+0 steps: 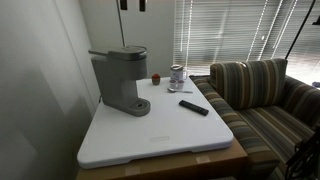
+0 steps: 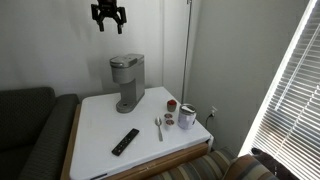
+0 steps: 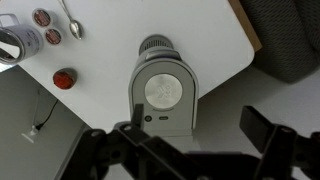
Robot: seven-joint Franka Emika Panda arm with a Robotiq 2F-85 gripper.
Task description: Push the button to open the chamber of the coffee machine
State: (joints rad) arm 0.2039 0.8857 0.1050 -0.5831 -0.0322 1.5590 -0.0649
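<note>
- My pincer (image 2: 108, 26) hangs high in the air, released, its two dark fingers (image 2: 99, 24) spread apart with nothing between them.
- In the wrist view the pincer (image 3: 178, 138) comes in from the bottom edge, one finger at each side. An exterior view shows only its tips (image 1: 132, 5) at the top edge.
- The coffee machine (image 3: 164, 85) stands straight below me, well apart from the fingers. It is grey and upright, near the wall-side edge of the counter (image 2: 95, 125).
- The chamber (image 3: 165, 92) is the rounded head of the machine. From above I see its flat lid with a round pale disc in the middle, and it looks closed.
- On the strip of the head nearest me are a few small dark marks, too small for me to say which is the button.
- In both exterior views the chamber (image 1: 124, 53) overhangs the round base (image 1: 137, 106) of the machine (image 2: 126, 80).
- A small red round thing (image 3: 64, 78) lies on the counter beside the machine.
- Farther out lie a spoon (image 2: 158, 127), two small round pieces (image 3: 42, 17) and a cup (image 2: 187, 117), near one another.
- A flat black remote (image 2: 125, 141) lies by itself towards the front of the counter, apart from the machine.
- A striped sofa (image 1: 255, 95) stands against the counter's side, with blinds (image 1: 230, 30) behind it.
</note>
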